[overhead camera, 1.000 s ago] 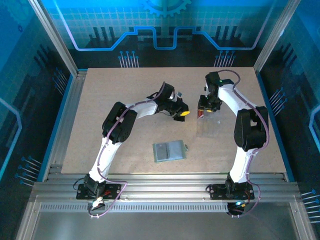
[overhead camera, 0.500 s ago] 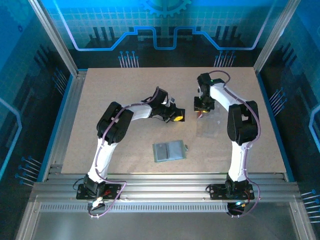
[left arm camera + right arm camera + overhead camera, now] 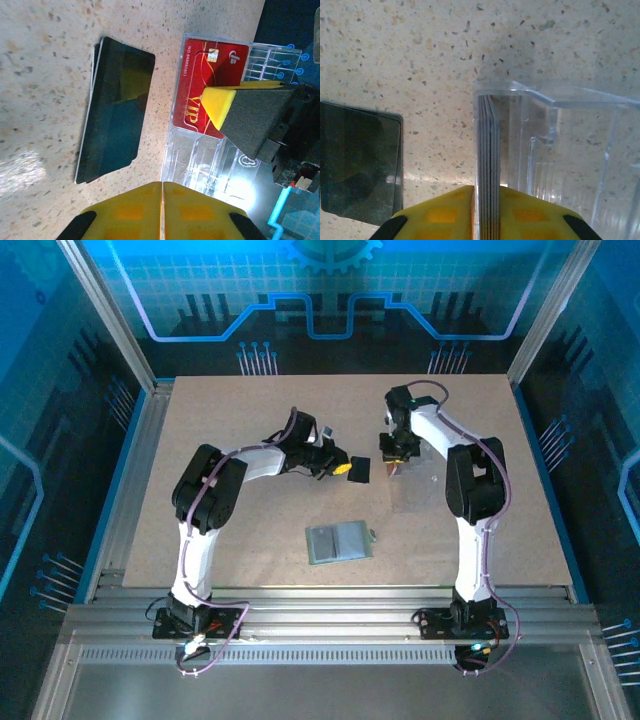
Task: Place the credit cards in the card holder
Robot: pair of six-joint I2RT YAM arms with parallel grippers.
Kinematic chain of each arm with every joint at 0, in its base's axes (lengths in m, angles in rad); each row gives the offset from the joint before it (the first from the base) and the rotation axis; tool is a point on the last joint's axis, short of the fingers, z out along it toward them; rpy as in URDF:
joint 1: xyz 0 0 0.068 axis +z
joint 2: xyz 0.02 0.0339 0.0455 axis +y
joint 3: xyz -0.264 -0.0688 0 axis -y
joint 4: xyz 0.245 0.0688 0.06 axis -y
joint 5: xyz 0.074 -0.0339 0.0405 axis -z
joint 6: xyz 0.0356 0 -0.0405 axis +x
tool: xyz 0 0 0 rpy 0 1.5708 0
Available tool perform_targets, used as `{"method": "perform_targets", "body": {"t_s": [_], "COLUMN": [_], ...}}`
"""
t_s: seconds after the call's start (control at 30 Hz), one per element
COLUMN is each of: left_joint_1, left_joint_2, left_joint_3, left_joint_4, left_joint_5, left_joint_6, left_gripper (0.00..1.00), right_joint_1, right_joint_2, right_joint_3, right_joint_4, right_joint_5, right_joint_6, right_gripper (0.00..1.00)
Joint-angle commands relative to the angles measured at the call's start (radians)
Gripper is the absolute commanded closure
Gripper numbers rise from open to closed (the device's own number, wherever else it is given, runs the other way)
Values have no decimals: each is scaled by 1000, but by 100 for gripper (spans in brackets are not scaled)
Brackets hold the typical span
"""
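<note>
Desk [image 3: 250,410]: speckled beige board that carries every item listed.
Card holder [image 3: 340,540]: grey-green sleeve, flat on the desk near the arm bases and well apart from all the cards. Probably waiting as the destination. No card seen in it, no lettering legible.
Left jaws: yellow pads pressed together with nothing between them, held above the desk just beside the black card. Likely on stand-by, or set to nudge or pin that card.
Black card [image 3: 115,110]: flat on the desk, left of the clear case and apart from it. Glossy face, no print legible. A pale edge along one long side could be a second layer or not.
Red card [image 3: 200,95]: lies within the clear case, well away from the card holder. Gold "VIP", gold chip, small white logo, and a row of digits too fine to read with certainty.
Right jaws: clamped on the edge of a stack of cards, the red one outermost, apparently pinching some case wall with it. Probably gripped that way to draw the cards out.
Clear case [image 3: 570,150]: ribbed transparent plastic, with a small round white logo.
</note>
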Motion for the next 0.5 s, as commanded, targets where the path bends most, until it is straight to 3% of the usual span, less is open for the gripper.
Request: {"method": "perform_targets", "body": {"t_s": [0.0,0.2,0.47], "left_joint_1": [15,30,41], "left_joint_2": [-51,-79,-91], "left_joint_3": [-33,-66,-77], "left_joint_4": [24,26,21], "left_joint_5": [24,25,24], "left_joint_6": [-3,2,9], "left_gripper": [89,89,89], "right_joint_1": [24,22,17], "right_joint_2": [34,84,62], "right_joint_3": [61,165,153], "right_joint_4": [5,-37,-52], "right_joint_5": [-42,-19,-52], "right_joint_6": [-24,-24,-24], "right_gripper": [83,83,73]}}
